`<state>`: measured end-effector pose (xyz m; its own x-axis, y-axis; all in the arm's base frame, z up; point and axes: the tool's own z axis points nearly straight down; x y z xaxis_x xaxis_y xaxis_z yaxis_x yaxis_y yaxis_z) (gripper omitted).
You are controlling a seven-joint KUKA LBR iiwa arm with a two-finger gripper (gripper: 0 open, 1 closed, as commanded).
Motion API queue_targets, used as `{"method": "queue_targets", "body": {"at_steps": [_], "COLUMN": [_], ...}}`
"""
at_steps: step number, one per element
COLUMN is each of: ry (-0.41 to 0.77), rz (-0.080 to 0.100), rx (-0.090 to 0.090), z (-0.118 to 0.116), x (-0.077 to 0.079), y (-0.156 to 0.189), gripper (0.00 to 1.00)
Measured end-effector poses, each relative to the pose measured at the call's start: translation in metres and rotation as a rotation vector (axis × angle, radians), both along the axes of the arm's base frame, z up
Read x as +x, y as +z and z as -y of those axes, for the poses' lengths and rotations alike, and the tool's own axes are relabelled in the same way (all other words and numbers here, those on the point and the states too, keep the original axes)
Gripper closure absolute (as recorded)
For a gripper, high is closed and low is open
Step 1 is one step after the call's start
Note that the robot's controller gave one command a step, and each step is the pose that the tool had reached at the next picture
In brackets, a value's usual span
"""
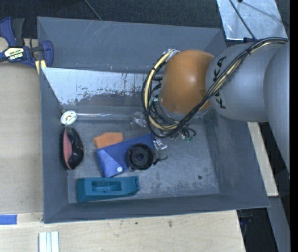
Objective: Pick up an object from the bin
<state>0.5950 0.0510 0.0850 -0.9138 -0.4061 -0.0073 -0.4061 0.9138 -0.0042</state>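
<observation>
Hovering pre-grasp: gripper low, black disc just beside the jaws, against blue wedge. Jaw state: can't tell. Next, likely: centre over disc.

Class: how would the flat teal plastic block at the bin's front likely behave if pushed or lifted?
The flat teal plastic block lies broad-side down, so it would probably slide, not roll. Its crisp edges suggest it is stiff. Near the grey metal bin's front wall, it may jam.

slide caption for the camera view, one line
Robot gripper down in the grey bin beside a black round object and a blue wedge, a teal block nearby
</observation>
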Motion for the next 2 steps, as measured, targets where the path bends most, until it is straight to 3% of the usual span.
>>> {"method": "queue_targets", "body": {"at_steps": [1, 2], "ry": [0.046, 0.047], "rz": [0.011, 0.006], "rx": [0.004, 0.004], "z": [-0.0154, -0.0156], "x": [-0.0118, -0.0136], "y": [-0.0096, -0.0114], "gripper": [1.00, 0.00]}}
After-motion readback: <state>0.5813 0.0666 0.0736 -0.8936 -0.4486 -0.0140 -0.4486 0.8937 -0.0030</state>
